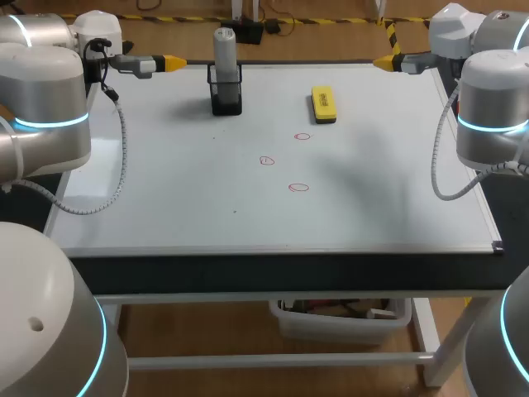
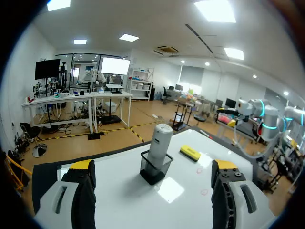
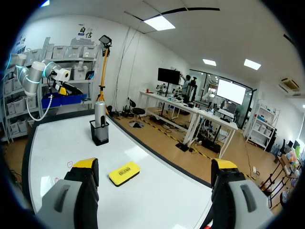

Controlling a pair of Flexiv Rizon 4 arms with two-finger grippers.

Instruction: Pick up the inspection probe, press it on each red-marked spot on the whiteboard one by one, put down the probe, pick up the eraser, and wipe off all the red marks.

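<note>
The grey cylindrical probe (image 1: 224, 50) stands upright in a black mesh holder (image 1: 226, 93) at the back of the whiteboard (image 1: 165, 190). A yellow eraser (image 1: 323, 104) lies to its right. Three red marks (image 1: 298, 188) sit in the board's middle. My left gripper (image 1: 169, 62) hovers open at the back left edge, pointing right. My right gripper (image 1: 382, 62) hovers open at the back right edge, pointing left. The left wrist view has the probe (image 2: 159, 141) ahead between the fingers (image 2: 82, 167). The right wrist view shows the eraser (image 3: 124, 172) ahead and the probe (image 3: 99, 114) farther off.
The whiteboard covers most of the table, with a dark strip (image 1: 281, 273) along its front edge. Grey cables (image 1: 116, 165) hang from each arm over the board's sides.
</note>
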